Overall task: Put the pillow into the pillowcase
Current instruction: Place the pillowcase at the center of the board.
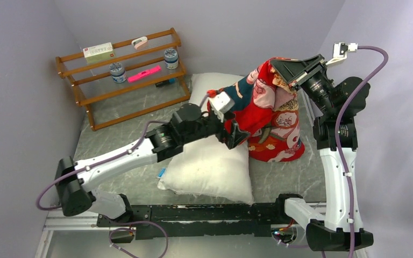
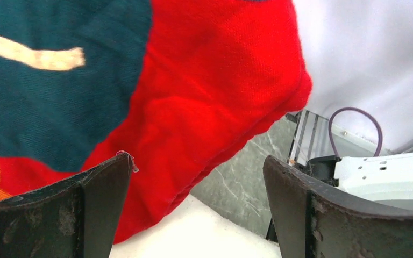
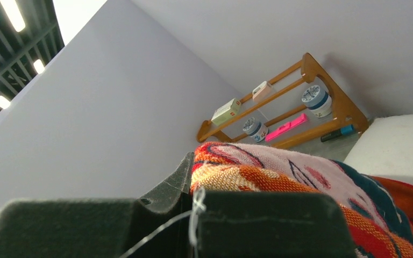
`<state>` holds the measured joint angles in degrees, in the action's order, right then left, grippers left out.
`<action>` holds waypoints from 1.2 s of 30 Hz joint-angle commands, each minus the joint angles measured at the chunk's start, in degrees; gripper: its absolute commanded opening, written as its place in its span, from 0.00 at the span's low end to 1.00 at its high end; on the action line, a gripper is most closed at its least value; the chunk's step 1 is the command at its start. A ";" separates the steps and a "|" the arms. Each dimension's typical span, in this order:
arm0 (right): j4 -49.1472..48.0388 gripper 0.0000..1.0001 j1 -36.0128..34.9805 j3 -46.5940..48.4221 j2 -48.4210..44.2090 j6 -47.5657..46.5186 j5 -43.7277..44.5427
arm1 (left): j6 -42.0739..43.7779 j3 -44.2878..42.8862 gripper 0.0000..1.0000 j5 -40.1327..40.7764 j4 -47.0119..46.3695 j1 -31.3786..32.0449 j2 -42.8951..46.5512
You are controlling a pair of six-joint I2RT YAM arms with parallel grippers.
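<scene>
Had the left gripper (image 2: 196, 166) spread wide and empty beside the red pillowcase (image 1: 271, 110), bunched and hanging from the clamped right gripper (image 1: 286, 69) high at far right. Reckoned the task barely begun: no mouth parted, the pillow (image 1: 209, 166) apparently all outside, flat mid-table under the left arm. Found free table (image 1: 301, 177) near-right of the pillow, a wooden rack (image 1: 123, 75) far left, walls close either side.

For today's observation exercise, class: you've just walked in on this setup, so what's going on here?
The right gripper is shut on the pillowcase, holding it up so it hangs. The left gripper is open beside the hanging cloth, gripping nothing. The pillow lies on the table, not yet inside the case.
</scene>
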<state>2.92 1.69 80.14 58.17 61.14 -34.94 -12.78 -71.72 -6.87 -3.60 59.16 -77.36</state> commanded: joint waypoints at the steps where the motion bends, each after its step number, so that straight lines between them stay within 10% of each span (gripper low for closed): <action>1: -5.68 0.00 0.02 -0.40 -1.11 2.08 0.83 | 4.03 -2.63 0.97 0.56 -5.38 2.20 -3.60; 10: -5.48 0.00 0.00 -1.69 -1.57 3.41 0.82 | 5.76 -3.70 0.93 10.41 -12.17 4.47 -9.39; 12: -5.79 0.00 0.01 -2.22 -1.76 3.71 0.40 | 6.79 -4.49 0.69 14.67 -11.54 4.48 -9.88; 13: -5.74 0.00 -0.01 -2.53 -1.87 3.55 0.40 | 7.40 -5.01 0.37 16.99 -10.61 4.48 -9.75; 15: -4.46 0.00 0.01 -2.72 -2.18 1.92 0.23 | 8.56 -6.05 0.06 22.50 -7.98 4.50 -8.23; 18: 6.04 0.05 -0.02 1.09 -0.70 -6.25 2.71 | 10.84 -5.93 0.05 32.64 -6.47 4.48 -3.29; 27: 28.35 0.78 -0.28 2.24 7.33 -26.56 12.20 | 22.71 -15.07 0.05 51.36 -4.27 0.66 2.75; 36: 37.07 0.86 -20.02 3.43 11.93 -35.07 31.60 | 13.19 -40.36 0.05 44.26 17.00 -17.57 -7.06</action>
<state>35.70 -10.55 80.42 70.89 32.25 -12.75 2.81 -102.87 36.01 6.26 46.11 -81.54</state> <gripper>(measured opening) 0.863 0.081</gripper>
